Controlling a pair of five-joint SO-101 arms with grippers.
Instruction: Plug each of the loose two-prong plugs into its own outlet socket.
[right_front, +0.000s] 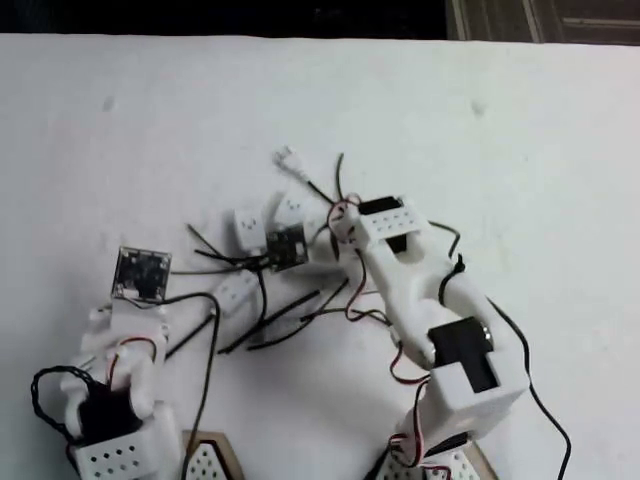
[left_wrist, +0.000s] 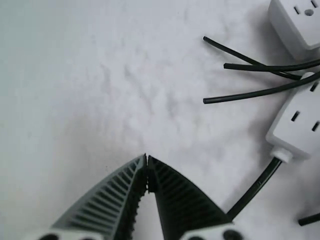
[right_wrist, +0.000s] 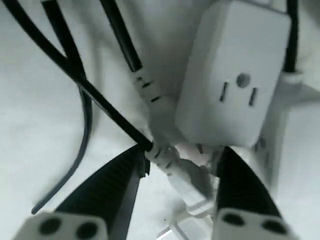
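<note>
My right gripper (right_wrist: 181, 162) has its fingers on either side of a white two-prong plug (right_wrist: 189, 186) with a black cord, and both fingers touch it. A white outlet block (right_wrist: 231, 97) with an empty socket lies just beyond the plug. In the high view the right gripper (right_front: 342, 228) sits at the middle of the table beside the outlet blocks (right_front: 248, 228) (right_front: 291, 209). My left gripper (left_wrist: 146, 161) is shut on nothing over bare table. Two white outlets (left_wrist: 298, 122) (left_wrist: 296, 22) lie off to its side. Another white plug (right_front: 285, 157) lies loose farther back.
Black cords (right_front: 280, 320) sprawl between the two arms, and a third outlet block (right_front: 237, 292) lies near the left arm (right_front: 120, 350). The white table (right_front: 500, 130) stretches wide behind and to both sides. Loose cord ends (left_wrist: 235, 65) point toward the left gripper.
</note>
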